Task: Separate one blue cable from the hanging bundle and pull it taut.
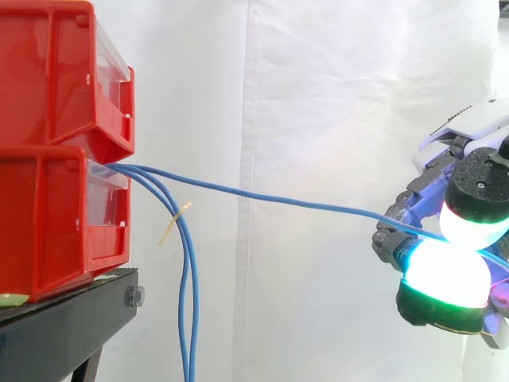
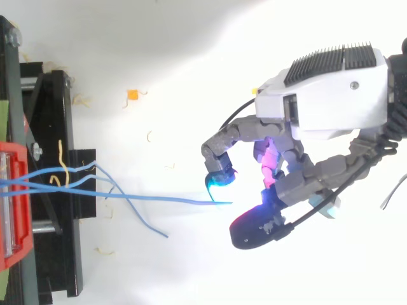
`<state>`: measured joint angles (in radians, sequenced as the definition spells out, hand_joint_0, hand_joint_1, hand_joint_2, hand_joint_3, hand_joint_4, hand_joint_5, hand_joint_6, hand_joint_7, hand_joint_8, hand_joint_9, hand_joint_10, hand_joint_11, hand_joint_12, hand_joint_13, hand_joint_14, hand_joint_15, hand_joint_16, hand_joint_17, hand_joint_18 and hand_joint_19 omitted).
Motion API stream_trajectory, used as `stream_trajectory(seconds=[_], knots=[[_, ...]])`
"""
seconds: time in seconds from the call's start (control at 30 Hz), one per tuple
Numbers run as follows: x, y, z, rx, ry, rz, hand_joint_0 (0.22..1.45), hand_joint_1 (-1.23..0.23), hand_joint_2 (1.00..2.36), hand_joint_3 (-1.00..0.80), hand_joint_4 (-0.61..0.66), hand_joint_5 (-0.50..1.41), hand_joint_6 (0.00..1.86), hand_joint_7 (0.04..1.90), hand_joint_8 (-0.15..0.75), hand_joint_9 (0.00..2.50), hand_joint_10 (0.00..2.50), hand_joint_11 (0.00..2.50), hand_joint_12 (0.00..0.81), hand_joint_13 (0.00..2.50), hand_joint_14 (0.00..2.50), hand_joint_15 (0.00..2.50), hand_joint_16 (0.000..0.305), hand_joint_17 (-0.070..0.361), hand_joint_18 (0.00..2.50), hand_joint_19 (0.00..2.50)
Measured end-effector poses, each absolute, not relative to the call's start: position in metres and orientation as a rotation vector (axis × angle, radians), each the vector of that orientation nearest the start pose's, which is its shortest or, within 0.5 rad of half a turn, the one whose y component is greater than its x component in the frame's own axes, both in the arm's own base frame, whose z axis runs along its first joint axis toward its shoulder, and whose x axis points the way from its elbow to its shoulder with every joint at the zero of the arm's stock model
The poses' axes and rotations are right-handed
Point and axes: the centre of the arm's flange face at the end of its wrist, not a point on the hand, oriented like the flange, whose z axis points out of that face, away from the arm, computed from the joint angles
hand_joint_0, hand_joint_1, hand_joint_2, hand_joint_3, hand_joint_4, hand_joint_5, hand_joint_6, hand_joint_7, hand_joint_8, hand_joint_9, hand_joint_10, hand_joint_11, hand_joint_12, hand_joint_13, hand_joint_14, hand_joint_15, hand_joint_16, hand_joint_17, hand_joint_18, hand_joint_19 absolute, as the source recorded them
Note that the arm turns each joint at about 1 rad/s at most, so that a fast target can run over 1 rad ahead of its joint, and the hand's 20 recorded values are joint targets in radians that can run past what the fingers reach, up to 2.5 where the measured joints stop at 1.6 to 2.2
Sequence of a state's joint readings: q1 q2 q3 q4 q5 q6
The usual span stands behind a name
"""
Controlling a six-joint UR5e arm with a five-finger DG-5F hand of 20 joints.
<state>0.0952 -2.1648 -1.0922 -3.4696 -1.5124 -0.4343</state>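
Hand [image 1: 477, 195]: at the right of the side view, level with the lower bin, well away from the stand; in the top view [image 2: 299, 108] its pale body lies right of centre with the fingers reaching left
Hand state: pinching; two glowing fingertips [image 1: 457, 270] are pressed together, one above the other, with the blue cable caught between them
Pad colours: white above and white-green below from the side; cyan and magenta from above
Blue cable [image 1: 302, 203]: leaves the gap between the two bins at the left and runs right to the pinch, sloping gently down with a slight sag; from above [image 2: 159, 198] it is a near-straight line from the bin to the cyan fingertip
Hanging cables [image 1: 189, 318]: the other blue strands leave the same gap, curve down just right of the stand and drop out of the bottom of the side view, apart from the pinched one
Loose end: in the top view one strand [image 2: 149, 225] trails off to the right and stops short of the hand
Tie [image 1: 173, 221]: a pale yellow strip just beside the hanging strands, tilted
Red bins [image 1: 48, 119]: two, stacked, at the far left on the black stand [image 1: 64, 318]
Backdrop: white curtain [image 1: 334, 95]
Floor scrap: a small orange bit [image 2: 132, 94] lies left of the hand
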Motion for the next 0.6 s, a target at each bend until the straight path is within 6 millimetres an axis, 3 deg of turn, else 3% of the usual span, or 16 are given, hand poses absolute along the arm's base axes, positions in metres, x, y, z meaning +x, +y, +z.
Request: stream_trajectory(seconds=[0.33,0.6], knots=[[0.684,-0.075,0.336,1.073,1.802,0.705,0.74,-0.74,1.01,-0.11,0.06,0.14,0.51,1.28,0.129,1.95,0.02,0.44,0.251,1.25,0.02,0.55,0.044,0.098,0.74,0.55],[0.696,-0.073,0.341,1.028,1.719,0.75,0.74,-0.74,1.01,-0.11,0.07,0.14,0.51,1.28,0.122,1.96,0.02,0.44,0.252,1.26,0.02,0.55,0.044,0.099,0.74,0.55]])
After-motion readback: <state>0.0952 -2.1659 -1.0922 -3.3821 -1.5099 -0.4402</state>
